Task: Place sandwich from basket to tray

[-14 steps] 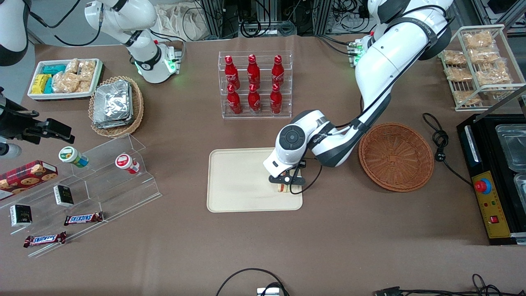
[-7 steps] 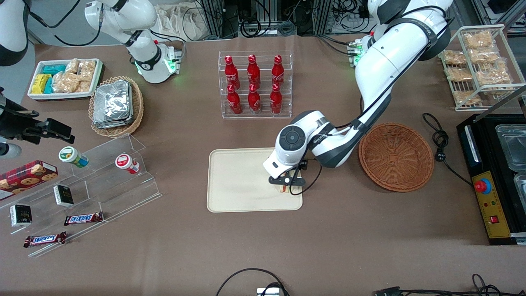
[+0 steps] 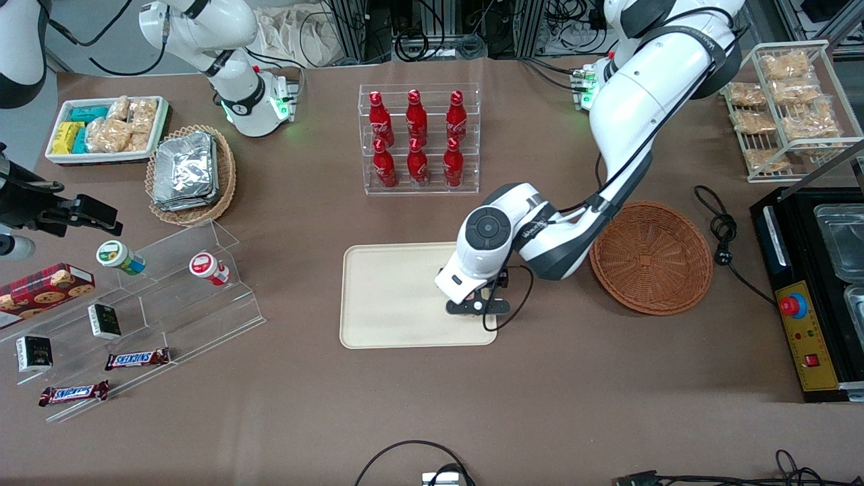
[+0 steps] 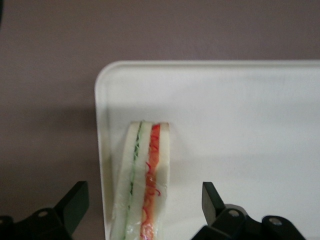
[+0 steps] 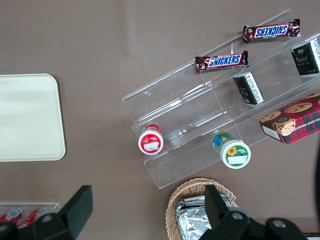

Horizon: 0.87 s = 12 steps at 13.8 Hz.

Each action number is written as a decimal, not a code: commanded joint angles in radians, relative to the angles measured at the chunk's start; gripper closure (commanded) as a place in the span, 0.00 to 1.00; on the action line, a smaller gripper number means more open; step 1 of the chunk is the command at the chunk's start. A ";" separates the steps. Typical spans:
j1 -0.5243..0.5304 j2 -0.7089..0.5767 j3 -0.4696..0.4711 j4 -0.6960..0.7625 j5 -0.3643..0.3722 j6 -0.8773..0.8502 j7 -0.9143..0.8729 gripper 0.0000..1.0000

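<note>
The sandwich [image 4: 142, 180], a wrapped wedge with green and red-orange filling lines, lies on the cream tray [image 4: 240, 125] close to its rounded corner and rim. My left gripper [image 4: 142, 195] is open, with its black fingers [image 4: 75, 200] standing well apart on either side of the sandwich and not touching it. In the front view the gripper [image 3: 476, 309] hovers over the tray [image 3: 391, 297] at the corner nearest the basket, and it hides the sandwich there. The reddish-brown wicker basket [image 3: 651, 258] sits empty beside the tray, toward the working arm's end.
A clear rack of red bottles [image 3: 417, 138] stands farther from the front camera than the tray. A black machine [image 3: 810, 290] and a coiled cable [image 3: 722, 233] lie past the basket. Acrylic steps with snacks [image 3: 135, 304] and a foil-pack basket [image 3: 190, 174] lie toward the parked arm's end.
The gripper has shifted slightly nearer the front camera and now covers the sandwich, which showed just under it in the earlier front views.
</note>
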 commanded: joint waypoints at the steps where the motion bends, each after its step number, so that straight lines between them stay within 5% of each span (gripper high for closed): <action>1: 0.002 -0.063 0.032 0.045 0.014 -0.066 -0.034 0.00; 5: 0.019 -0.157 0.120 0.065 0.002 -0.127 -0.033 0.00; 12: 0.182 -0.264 0.118 0.062 -0.016 -0.240 0.053 0.00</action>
